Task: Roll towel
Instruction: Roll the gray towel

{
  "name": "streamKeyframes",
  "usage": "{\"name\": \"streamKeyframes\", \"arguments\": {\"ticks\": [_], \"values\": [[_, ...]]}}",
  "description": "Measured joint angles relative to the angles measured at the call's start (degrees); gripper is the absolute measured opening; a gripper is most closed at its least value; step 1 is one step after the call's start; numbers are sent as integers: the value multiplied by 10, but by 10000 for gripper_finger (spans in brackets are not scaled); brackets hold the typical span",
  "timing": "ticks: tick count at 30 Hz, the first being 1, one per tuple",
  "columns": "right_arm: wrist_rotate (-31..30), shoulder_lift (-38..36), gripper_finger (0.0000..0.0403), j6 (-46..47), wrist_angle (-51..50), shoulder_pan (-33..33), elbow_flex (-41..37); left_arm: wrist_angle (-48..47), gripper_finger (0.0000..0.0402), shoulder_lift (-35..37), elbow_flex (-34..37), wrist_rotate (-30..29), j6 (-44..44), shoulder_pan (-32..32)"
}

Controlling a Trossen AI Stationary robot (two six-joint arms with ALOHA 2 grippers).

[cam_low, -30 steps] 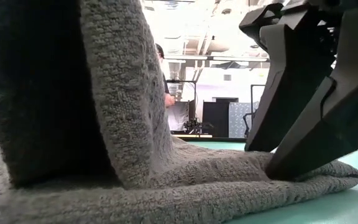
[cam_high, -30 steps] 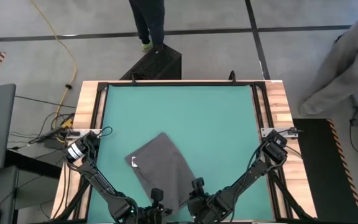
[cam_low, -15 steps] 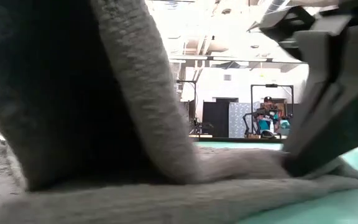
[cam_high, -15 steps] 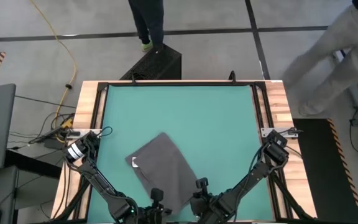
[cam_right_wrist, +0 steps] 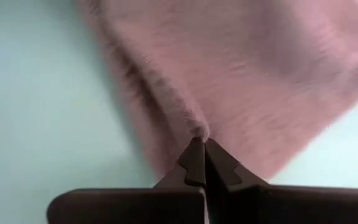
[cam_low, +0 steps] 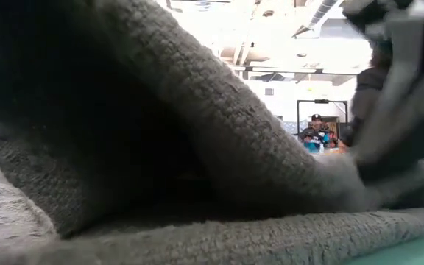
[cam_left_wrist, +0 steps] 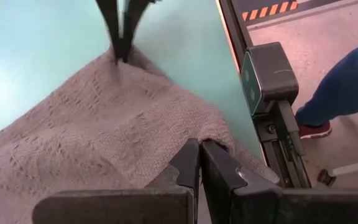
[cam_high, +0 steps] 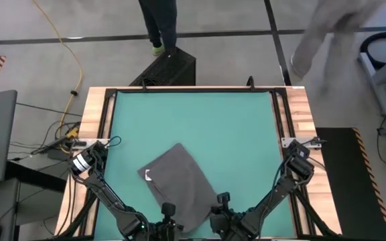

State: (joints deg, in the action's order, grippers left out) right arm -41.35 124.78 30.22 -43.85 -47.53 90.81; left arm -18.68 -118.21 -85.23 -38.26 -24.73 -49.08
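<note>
A: Two grippers from above?
B: The dark charcoal-grey fabric towel (cam_high: 178,182) lies on the green table mat (cam_high: 200,120), its near edge at both.
A: Wrists?
B: Left gripper (cam_left_wrist: 199,148) and right gripper (cam_right_wrist: 199,144) each pinch towel edge

A green mat (cam_high: 193,127) covers the table; a yellow cable (cam_high: 69,57) trails across the floor. A black box (cam_high: 165,70) sits behind the table; a person's legs (cam_high: 161,23) stand by it.
</note>
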Motion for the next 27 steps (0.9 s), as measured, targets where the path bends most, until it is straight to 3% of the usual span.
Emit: {"name": "streamKeyframes", "arguments": {"ticks": [4, 11, 17, 21, 27], "values": [[-12, -2, 10, 15, -36, -10, 17, 1, 0, 0, 0, 0, -1, 0], [19, 0, 21, 38, -36, -6, 17, 1, 0, 0, 0, 3, -2, 0], [75, 1, 59, 12, -28, -4, 17, 1, 0, 0, 0, 35, -11, 0], [80, -7, 84, -15, -22, -20, 17, 0, 0, 0, 0, 35, -10, 0], [1, -35, 96, -8, -18, -41, 17, 0, 0, 0, 0, 35, -11, 2]]}}
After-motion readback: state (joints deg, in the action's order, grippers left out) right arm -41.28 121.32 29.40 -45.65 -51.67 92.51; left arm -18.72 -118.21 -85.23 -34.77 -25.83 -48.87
